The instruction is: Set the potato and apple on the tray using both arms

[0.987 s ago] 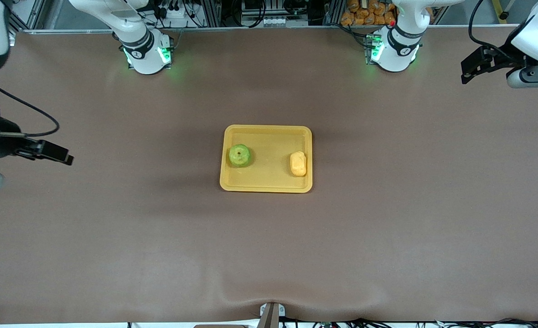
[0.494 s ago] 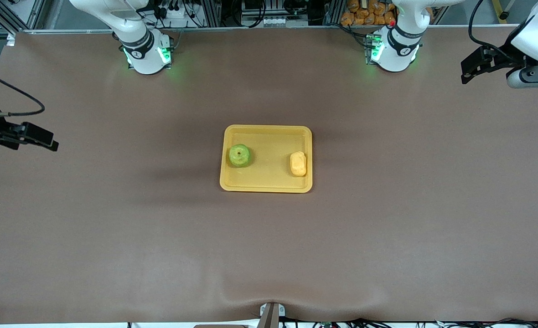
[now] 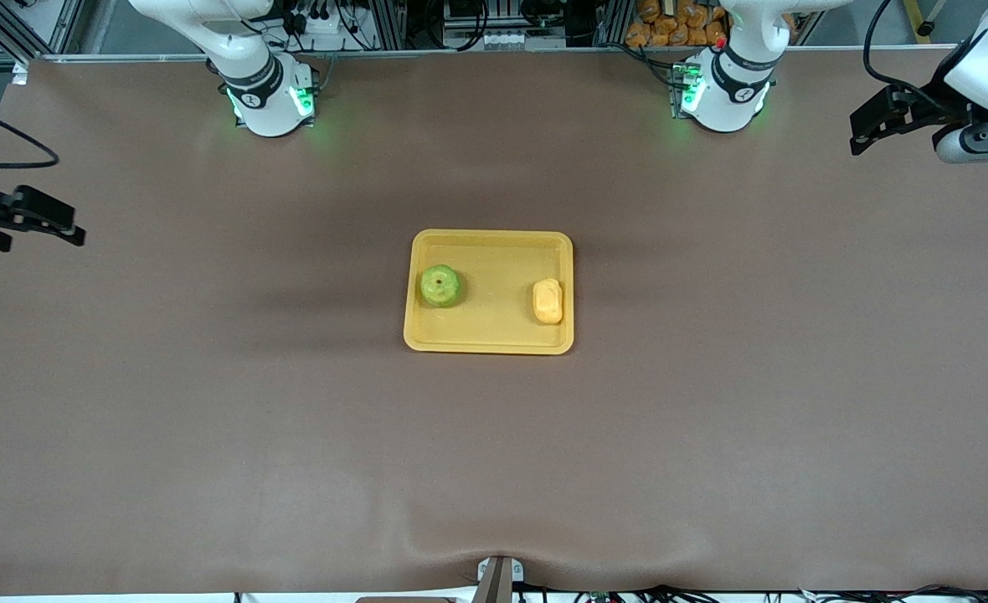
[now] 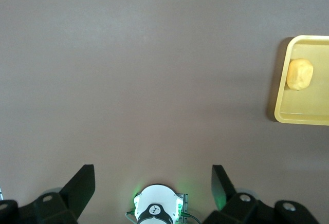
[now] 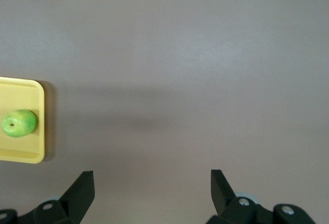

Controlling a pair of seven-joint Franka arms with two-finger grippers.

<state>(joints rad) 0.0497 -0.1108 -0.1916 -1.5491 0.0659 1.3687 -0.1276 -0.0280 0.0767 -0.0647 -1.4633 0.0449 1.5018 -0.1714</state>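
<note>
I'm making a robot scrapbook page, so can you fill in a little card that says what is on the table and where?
tray: shallow yellow-orange plastic tray, mid-table
apple: round green apple, in the tray, toward the right arm's end
potato: lumpy yellow-orange potato, in the tray, toward the left arm's end
left tool: black two-finger tool, open, empty, over the table's edge
right tool: black two-finger tool, open, empty, over the table's edge

Brown table (image 3: 712, 402) bears only the tray (image 3: 494, 342).
</note>
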